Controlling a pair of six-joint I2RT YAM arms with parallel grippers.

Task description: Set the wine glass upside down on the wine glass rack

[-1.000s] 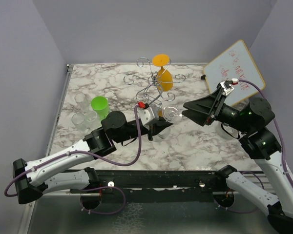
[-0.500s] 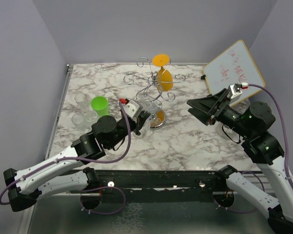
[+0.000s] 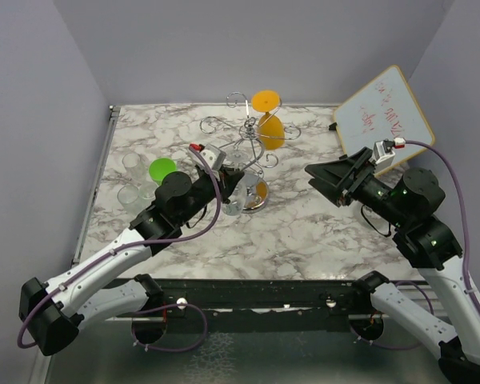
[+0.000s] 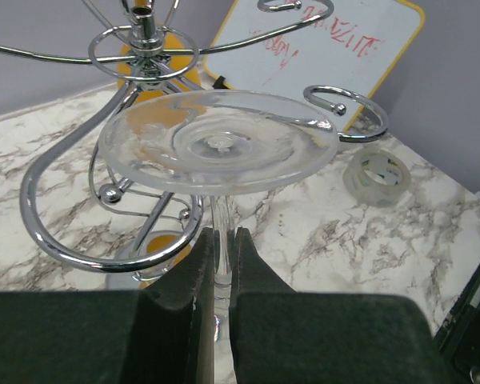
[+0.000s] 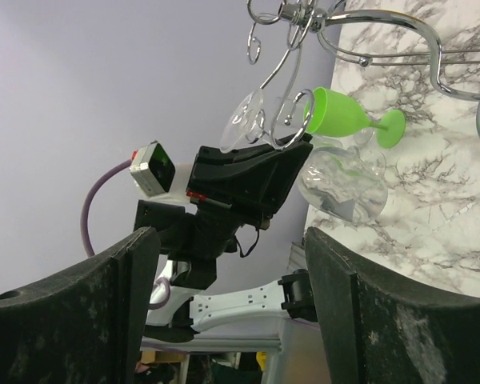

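My left gripper (image 4: 222, 237) is shut on the stem of a clear wine glass (image 4: 216, 141). The glass is upside down, its round foot on top. From above, the glass (image 3: 234, 202) hangs at the near left side of the chrome wine glass rack (image 3: 252, 148), beside my left gripper (image 3: 226, 184). In the left wrist view a curled rack arm (image 4: 60, 244) loops just under the foot, to the left of the stem. An orange glass (image 3: 270, 128) hangs upside down on the rack's far side. My right gripper (image 3: 322, 178) stands open and empty to the right of the rack, its fingers (image 5: 104, 304) wide apart.
A green glass (image 3: 162, 170) and clear glasses (image 3: 130, 194) stand left of the rack. A whiteboard (image 3: 384, 112) leans at the back right, with a tape roll (image 4: 376, 174) on the marble table (image 3: 304, 232) near it. Grey walls close in the left, back and right.
My left arm has carried the clear glass leftward and farther back, up against the rack. My right gripper has stayed about where it was, right of the rack, its jaws standing wider.
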